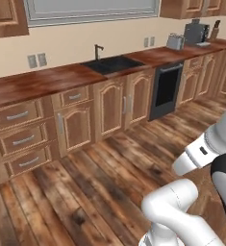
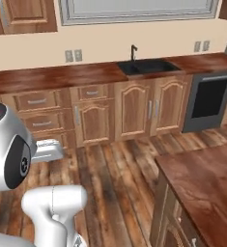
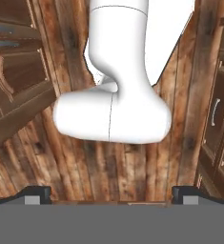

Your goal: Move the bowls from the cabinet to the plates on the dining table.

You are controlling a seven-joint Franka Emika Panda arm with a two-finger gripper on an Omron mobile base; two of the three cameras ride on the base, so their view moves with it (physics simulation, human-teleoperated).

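My gripper (image 3: 111, 194) is open, its two dark fingertips (image 3: 37, 193) standing wide apart with nothing between them. It points down at the plank floor (image 3: 108, 167). A brown wall-hung cabinet (image 1: 6, 17) with a raised-panel door hangs shut at the upper left, above the counter; in the right base view this cabinet (image 2: 25, 14) shows grey bar handles. A corner of the dining table (image 2: 204, 183), with its glossy reddish-brown top, lies bare at the lower right. The bowls and the plates are out of view.
A long wooden counter (image 1: 32, 84) with drawers runs along the far wall, with a black sink (image 1: 112, 64) and tap. A dark dishwasher (image 1: 165, 91) stands to its right, and beyond it a toaster (image 1: 175, 42) and a coffee machine (image 1: 196, 32). Open plank floor (image 1: 95, 182) lies between.
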